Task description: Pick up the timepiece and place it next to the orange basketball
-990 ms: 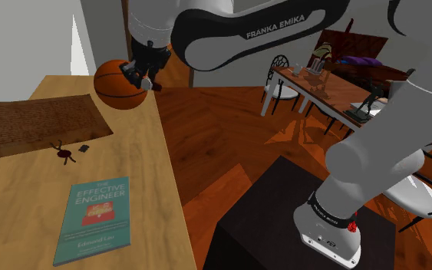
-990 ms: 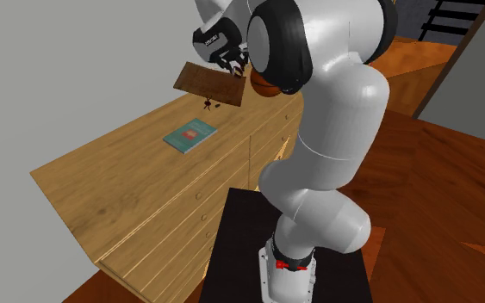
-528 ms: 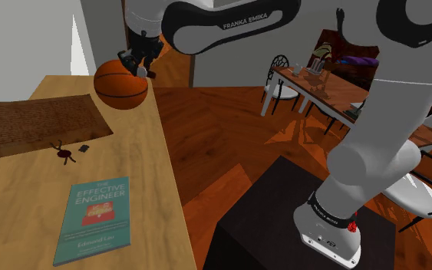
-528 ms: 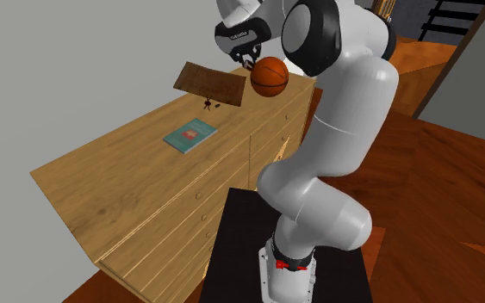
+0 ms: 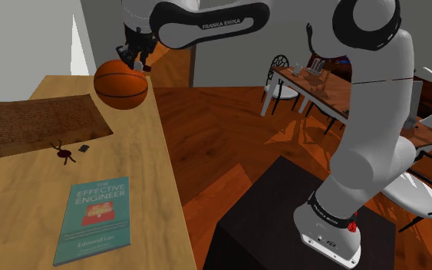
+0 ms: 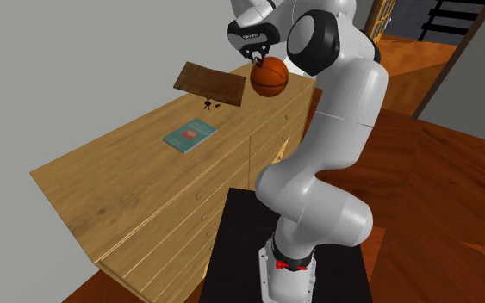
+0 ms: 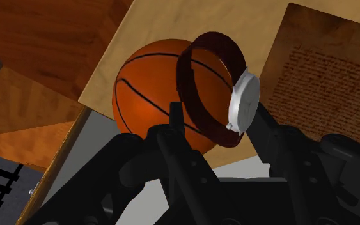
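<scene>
1. Wrist view: the watch point(image 7: 194, 96) is a wide dark-maroon strap closed into a loop, with a round silver-white case point(image 7: 244, 102) on one side. The dial isn't readable from this angle.
2. Gripper point(image 7: 218, 121) pinches the watch. One black finger point(image 7: 263, 128) presses against the case and the other meets the strap on the opp. side of the loop. Most of the loop stands out past the fingertips.
3. Just beyond the watch is the orange basketball point(image 7: 143, 89) with black seams, resting on a light wooden top point(image 7: 172, 19). Strap overlaps the ball in this view; can't tell if they touch.
4. Shoulder view: gripper point(image 5: 133, 57) hangs just above the basketball point(image 5: 120, 83), so the watch is up in the air, not on the dresser point(image 5: 145, 176). The ball sits at the dresser's far end, near the edge at the view's right.
5. Also on the top: a brown sheet w/ fine writing point(image 5: 34, 123), a small dark-red object point(image 5: 66, 153), a small black object point(image 5: 84, 147) and a teal book point(image 5: 93, 218), all nearer the camera than the ball.
6. Second exterior view: gripper point(image 6: 256, 53) is right over the basketball point(image 6: 270, 76), which is at the far end of the drawer-fronted dresser point(image 6: 137, 224). The book point(image 6: 190, 135) lies mid-top, well apart from the ball.
</scene>
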{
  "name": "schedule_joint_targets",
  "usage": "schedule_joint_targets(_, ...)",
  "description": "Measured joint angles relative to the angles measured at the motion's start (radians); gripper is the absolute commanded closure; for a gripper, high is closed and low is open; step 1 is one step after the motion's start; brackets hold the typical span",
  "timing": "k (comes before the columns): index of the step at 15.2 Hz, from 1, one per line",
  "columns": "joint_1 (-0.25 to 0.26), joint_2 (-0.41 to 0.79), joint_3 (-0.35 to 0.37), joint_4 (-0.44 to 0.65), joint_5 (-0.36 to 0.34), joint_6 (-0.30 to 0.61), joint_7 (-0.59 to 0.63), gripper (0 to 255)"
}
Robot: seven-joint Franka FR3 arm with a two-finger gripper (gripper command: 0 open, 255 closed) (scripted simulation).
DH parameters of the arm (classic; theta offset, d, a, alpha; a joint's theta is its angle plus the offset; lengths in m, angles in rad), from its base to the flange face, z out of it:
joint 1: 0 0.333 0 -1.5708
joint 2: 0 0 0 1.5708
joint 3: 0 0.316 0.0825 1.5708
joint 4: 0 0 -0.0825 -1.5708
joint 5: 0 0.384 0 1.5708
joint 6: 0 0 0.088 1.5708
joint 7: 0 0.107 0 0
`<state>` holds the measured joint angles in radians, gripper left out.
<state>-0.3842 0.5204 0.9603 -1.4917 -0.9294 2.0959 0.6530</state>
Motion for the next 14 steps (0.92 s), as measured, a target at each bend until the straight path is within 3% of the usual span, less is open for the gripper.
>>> schedule_joint_targets(14, 0.01, 0.049, -0.055, -0.103, -0.093, 0.116, 0.103, 255)
